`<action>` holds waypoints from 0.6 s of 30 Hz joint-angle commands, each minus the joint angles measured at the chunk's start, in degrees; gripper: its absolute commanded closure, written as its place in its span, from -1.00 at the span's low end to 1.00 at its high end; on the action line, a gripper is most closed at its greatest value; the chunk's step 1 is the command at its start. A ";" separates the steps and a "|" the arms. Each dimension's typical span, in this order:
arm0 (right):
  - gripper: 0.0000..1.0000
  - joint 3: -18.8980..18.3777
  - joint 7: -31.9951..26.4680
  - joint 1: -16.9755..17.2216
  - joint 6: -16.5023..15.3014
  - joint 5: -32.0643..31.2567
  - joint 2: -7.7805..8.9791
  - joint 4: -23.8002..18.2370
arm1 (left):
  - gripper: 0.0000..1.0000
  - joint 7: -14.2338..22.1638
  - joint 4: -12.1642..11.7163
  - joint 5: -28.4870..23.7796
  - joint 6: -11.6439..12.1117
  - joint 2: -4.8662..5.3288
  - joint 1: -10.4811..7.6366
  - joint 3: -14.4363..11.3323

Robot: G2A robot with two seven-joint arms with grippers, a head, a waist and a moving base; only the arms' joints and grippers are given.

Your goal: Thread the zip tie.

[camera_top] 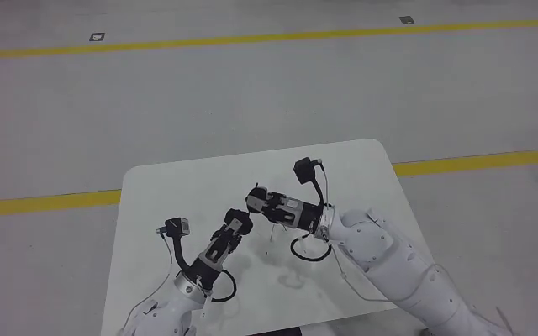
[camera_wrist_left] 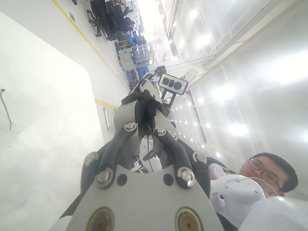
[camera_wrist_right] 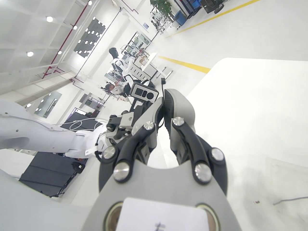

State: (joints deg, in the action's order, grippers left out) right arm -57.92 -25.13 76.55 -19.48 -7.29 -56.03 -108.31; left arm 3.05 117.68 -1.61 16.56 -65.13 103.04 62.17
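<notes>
Fingers [camera_wrist_right: 179, 106] pressed together on both grippers above the white table [camera_top: 168, 193].
Right gripper [camera_wrist_right: 164, 102] pinches a thin black plastic zip tie [camera_wrist_right: 163, 81]; left gripper [camera_wrist_left: 144, 104] perhaps grips its other end.

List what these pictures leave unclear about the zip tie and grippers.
- Right wrist view: the zip tie runs down into the shut right gripper, which hides the rest.
- Left wrist view: the shut left gripper pinches something dark and hides what.
- Top view: the grippers' meeting point is too small to show any threading.
- Right wrist view: the edge cuts off a thin grey piece on the table.
</notes>
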 commanded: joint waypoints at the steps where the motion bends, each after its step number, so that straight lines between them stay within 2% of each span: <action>1: 1.00 0.00 0.03 0.07 0.00 -0.07 0.11 -0.09 | 1.00 0.02 -0.02 0.02 -0.01 -0.01 -0.03 -0.08; 7: 1.00 -0.05 0.44 0.22 0.00 -0.47 0.43 -0.09 | 1.00 -0.03 -0.13 0.23 -0.21 0.00 -0.01 -0.16; 12: 1.00 -0.63 2.96 0.87 0.00 -1.33 0.71 -0.17 | 1.00 -0.14 0.15 1.89 -1.43 0.11 0.22 0.18; 18: 1.00 -0.72 3.23 0.93 0.00 -1.75 0.80 -0.20 | 1.00 -0.14 0.15 1.89 -1.43 0.11 0.22 0.18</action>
State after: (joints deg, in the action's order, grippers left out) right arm -58.65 -21.89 77.48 -19.48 -9.06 -55.23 -108.52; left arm 2.91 117.84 0.28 15.12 -65.02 103.26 62.36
